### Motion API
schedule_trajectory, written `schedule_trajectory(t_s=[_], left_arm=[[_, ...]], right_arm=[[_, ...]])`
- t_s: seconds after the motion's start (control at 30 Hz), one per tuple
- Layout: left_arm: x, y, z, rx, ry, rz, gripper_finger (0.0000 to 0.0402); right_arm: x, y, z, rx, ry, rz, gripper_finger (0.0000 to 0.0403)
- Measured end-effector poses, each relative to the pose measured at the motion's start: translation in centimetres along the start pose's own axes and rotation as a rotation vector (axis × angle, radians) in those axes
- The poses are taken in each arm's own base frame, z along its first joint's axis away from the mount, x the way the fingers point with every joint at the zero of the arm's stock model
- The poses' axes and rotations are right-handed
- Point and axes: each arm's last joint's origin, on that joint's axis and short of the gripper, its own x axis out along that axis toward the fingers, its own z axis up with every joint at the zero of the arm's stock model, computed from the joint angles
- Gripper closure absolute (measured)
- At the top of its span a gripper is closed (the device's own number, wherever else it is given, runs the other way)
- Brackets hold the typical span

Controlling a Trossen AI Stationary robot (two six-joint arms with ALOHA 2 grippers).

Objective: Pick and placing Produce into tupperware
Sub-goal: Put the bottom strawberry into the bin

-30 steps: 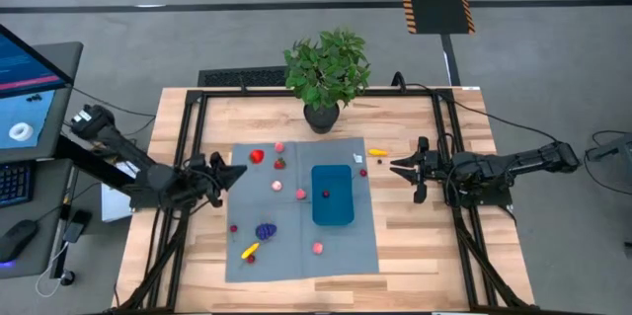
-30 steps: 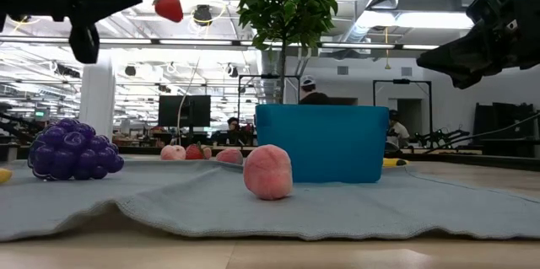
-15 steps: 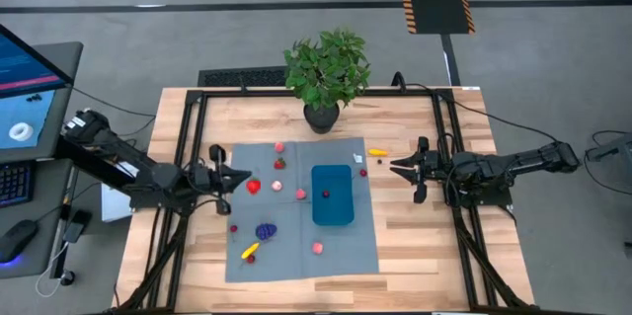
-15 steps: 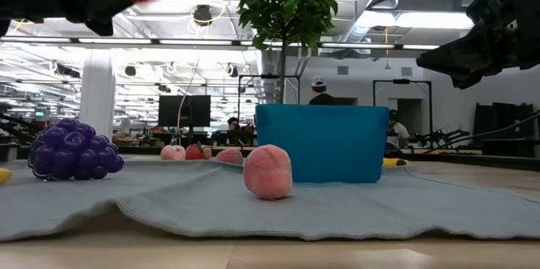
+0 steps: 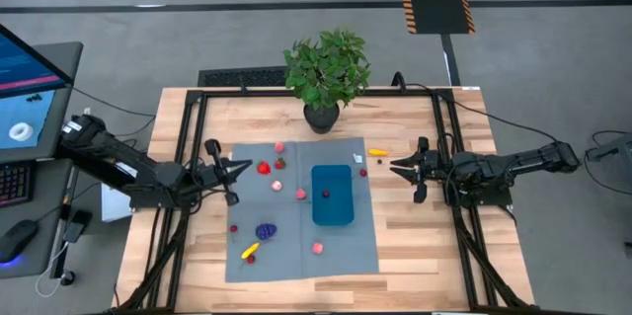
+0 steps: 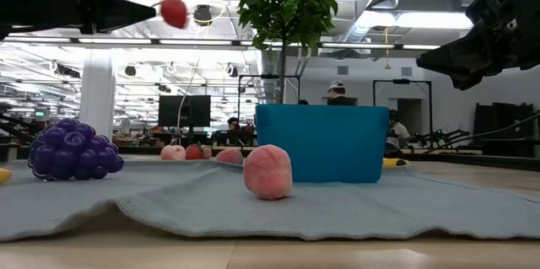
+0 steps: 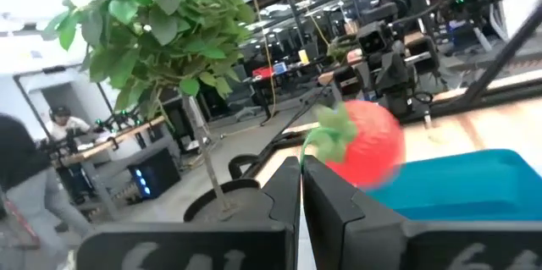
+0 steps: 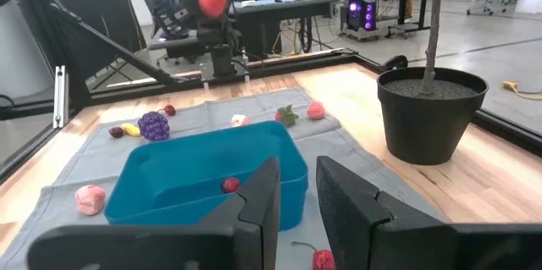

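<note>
My left gripper (image 5: 240, 169) hovers over the left part of the grey-blue mat (image 5: 296, 256), shut on a red toy strawberry (image 5: 264, 168) high above the cloth (image 6: 174, 12). The blue tupperware (image 5: 333, 195) stands on the mat and holds one small dark red piece (image 5: 325, 194). Purple grapes (image 5: 266, 230), a yellow banana (image 5: 250, 251), a pink peach (image 5: 317, 248) and several small pink and red pieces lie on the mat. My right gripper (image 5: 397, 168) waits open, right of the mat. My left gripper pinches the strawberry by its green stem and leaf cap (image 7: 326, 133), only at the free ends of the two fingers (image 7: 284, 181). The fingers come level from the table's left. The berry (image 7: 364, 147) sticks out beyond the tips, lifted clear of the mat.
A potted green plant (image 5: 324, 78) stands at the mat's far edge. A yellow piece (image 5: 378, 152) and small red pieces (image 5: 363, 171) lie between container and right gripper. A black frame rims the wooden table (image 5: 425, 246). People move in the room behind.
My left gripper, keeping hold of the strawberry in the air, has swung it toward the near edge and back toward the far edge, turning about its wrist. The berry now sits slightly nearer the container than a second ago.
</note>
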Motion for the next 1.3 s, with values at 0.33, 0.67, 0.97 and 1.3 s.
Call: schedule_trajectory(t_s=[0.33, 0.67, 0.97, 1.3], left_arm=[[0.4, 0.0, -0.5, -0.416, 0.023, -0.032, 0.0401], [2.2, 0.5, -3.0, -0.683, 0.157, 0.025, 0.0401], [6.2, -0.2, -2.6, -0.657, 0.258, -0.096, 0.0401], [11.6, -2.6, -2.9, -0.563, 0.408, -0.224, 0.0401]], right_arm=[[0.0, 0.0, 0.0, 0.002, -0.003, 0.001, 0.03], [0.0, 0.0, 0.0, -0.007, -0.003, 0.0, 0.03], [0.0, 0.0, 0.0, -0.025, -0.004, -0.003, 0.03], [0.0, 0.0, 0.0, -0.026, 0.0, -0.002, 0.03]])
